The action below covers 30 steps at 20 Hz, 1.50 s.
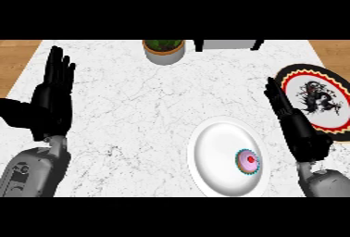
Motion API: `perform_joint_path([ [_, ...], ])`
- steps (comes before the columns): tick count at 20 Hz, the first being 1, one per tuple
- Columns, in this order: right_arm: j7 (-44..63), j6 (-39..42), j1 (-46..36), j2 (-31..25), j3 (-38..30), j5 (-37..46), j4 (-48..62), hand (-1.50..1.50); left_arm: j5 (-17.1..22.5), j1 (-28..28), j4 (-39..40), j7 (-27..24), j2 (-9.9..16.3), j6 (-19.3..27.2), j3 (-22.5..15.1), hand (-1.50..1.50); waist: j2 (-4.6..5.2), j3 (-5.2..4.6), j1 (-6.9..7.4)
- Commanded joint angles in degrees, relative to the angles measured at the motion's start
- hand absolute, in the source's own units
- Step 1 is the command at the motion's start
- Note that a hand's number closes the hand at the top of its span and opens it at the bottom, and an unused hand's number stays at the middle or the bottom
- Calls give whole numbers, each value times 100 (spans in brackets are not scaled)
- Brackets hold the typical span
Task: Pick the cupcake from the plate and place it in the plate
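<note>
Broadly, marble counter point(137, 102) was seen bare across middle, ample room left for arm travel. White plate point(215, 152) was set near front edge; dark patterned plate point(315, 97) lay at right edge, likely intended as destination. Potted plant point(164, 50) was kept at back, clear of path. Left hand point(54, 97) was rested flat, fingers straight. Right hand point(294, 120) was held unclenched beside white plate, nothing gripped. Cupcake point(249, 162) was seated on white plate's right portion, untouched.
</note>
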Motion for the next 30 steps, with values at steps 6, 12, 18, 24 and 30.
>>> perform_joint_path([
  [6,2085,2412,-17,-41,1373,-1118,1450,-150,-223,-407,-325,-341,466,-1314,-998,0,689,-69,856],
  [12,1474,4591,-1805,-1448,2568,580,1127,-150,-34,-335,-173,-411,552,-2043,-1432,0,378,-99,986],
  [18,1366,5742,-3317,-764,2919,961,1776,-150,165,25,-20,-683,780,-2322,-1135,0,286,-90,530],
  [24,2455,6914,-3931,-423,2678,560,2258,-150,297,396,-25,-947,1029,-2552,-681,0,207,-97,202],
  [30,3347,7966,-4457,277,2843,-30,3426,-150,172,448,168,-1093,885,-2560,-707,0,224,-103,180],
])
